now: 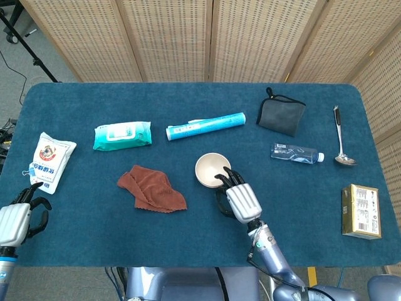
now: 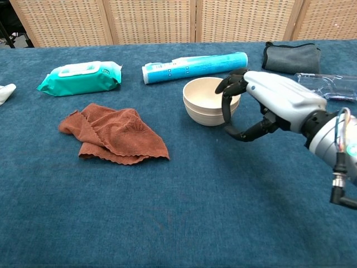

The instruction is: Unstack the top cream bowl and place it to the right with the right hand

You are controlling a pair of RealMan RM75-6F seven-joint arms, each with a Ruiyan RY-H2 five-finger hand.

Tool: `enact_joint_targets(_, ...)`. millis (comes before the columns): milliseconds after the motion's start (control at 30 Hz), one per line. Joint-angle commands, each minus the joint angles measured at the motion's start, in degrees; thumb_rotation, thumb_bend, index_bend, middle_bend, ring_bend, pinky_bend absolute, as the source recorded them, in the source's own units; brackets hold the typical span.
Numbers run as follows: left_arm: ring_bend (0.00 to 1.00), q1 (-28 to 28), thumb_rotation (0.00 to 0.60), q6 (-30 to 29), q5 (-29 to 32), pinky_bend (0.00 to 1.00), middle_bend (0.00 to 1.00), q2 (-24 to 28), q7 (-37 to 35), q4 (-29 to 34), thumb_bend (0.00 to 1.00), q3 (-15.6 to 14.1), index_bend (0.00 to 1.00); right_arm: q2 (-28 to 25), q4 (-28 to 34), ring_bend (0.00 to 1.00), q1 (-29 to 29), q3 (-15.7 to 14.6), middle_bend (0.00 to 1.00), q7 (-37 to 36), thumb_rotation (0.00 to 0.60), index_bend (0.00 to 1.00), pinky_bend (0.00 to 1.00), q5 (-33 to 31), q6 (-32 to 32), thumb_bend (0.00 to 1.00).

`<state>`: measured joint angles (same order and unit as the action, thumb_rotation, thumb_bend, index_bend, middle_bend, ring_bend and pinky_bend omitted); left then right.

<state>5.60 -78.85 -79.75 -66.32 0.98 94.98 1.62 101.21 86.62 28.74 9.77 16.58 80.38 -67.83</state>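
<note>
The cream bowl stack stands near the middle of the blue-covered worktop, with the top cream bowl nested in a lower one; the seam between the two rims is visible in the chest view. The bowls appear rigid, light and smooth-walled, so the top one is judged likely to slip under a light pinch and may drag the lower bowl up with it. The best hold is judged to be the rim on the right side, fingers inside and thumb on the outer wall above the seam. The right robot hand is at the stack's right rim, its dark fingers curled over the edge and thumb low beside the wall; it is spread and grips nothing yet. The left robot hand hovers above the near left edge, fingers apart, holding nothing. To the right, bare worktop lies between the stack and the water bottle, with the yellow box well apart. The brown cloth lies to the left, clear of the path.
</note>
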Motion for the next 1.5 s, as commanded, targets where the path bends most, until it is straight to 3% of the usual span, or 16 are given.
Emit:
enact_joint_targets(33,0.16,0.0,0.6,0.1,0.1,0.35,0.17,0.1,-0.2,0.0,0.52,0.0,0.54,1.2,-1.1,0.03,0.6,0.2,0.22,-0.3,0.6,0.58,0.12,-0.8,0.7,0.36)
enact_joint_targets(367,0.16,0.1,0.6,0.5,0.4,0.35,0.17,-0.1,-0.2,-0.3,0.52,0.0,0.54,3.7,-4.8,0.03,3.8,1.8,0.22,-0.4,0.6,0.58,0.12,-1.8,3.2,0.36)
enact_joint_targets(1500,0.16,0.2,0.6,1.5,0.7,0.35,0.17,-0.5,0.5,-0.2,0.52,-0.6,0.54,1.2,-6.6,0.03,7.3,3.7,0.21,1.2,0.6,0.56,0.12,-4.3,4.4,0.36)
